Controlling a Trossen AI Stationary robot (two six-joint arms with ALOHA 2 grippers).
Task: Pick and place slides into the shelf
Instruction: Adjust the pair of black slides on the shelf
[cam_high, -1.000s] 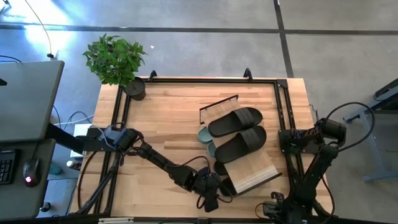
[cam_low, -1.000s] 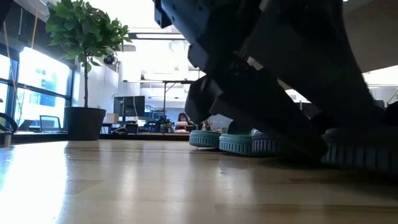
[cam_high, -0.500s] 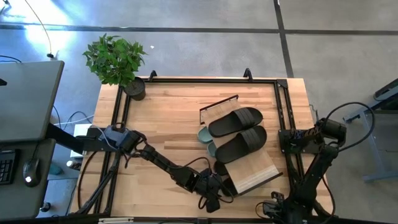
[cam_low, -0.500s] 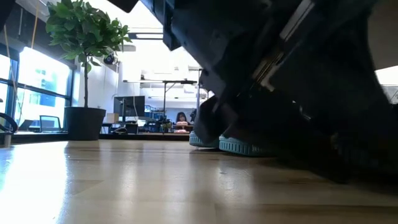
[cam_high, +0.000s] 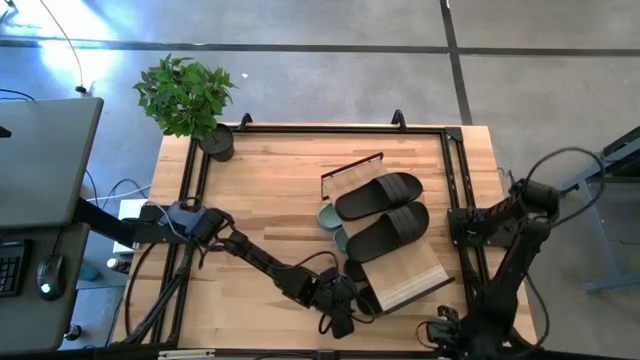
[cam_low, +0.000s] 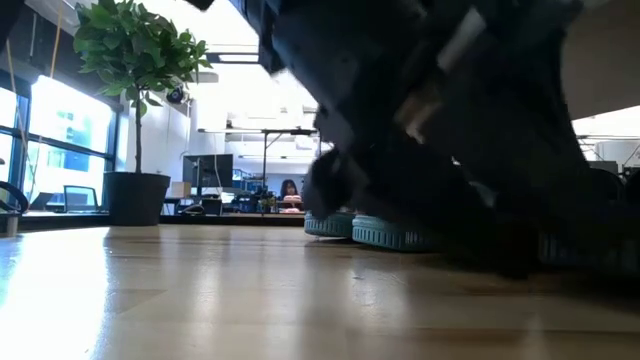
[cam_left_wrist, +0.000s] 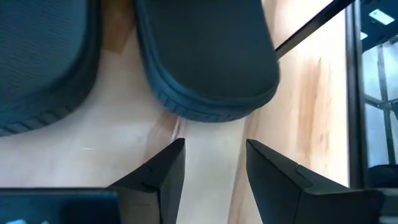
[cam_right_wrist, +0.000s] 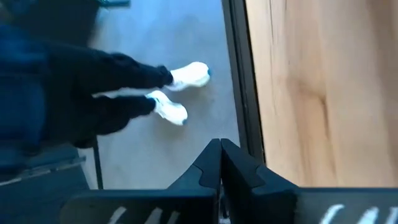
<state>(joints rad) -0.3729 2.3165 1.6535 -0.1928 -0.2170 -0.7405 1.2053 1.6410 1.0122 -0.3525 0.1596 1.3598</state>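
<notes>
Two black slides (cam_high: 378, 195) lie on the shelf (cam_high: 410, 272). The left end effector (cam_high: 342, 305), partly open and empty, faces a black slide (cam_left_wrist: 205, 56) at the shelf's seven o'clock; that slide is already in the lower level and needs no grip.

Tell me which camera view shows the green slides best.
The low view shows the green slides best: their ribbed soles lie side by side on the table, partly behind the dark arm. The high view shows only their ends peeking out beside the black slides on the shelf. The wrist views do not show them clearly.
</notes>
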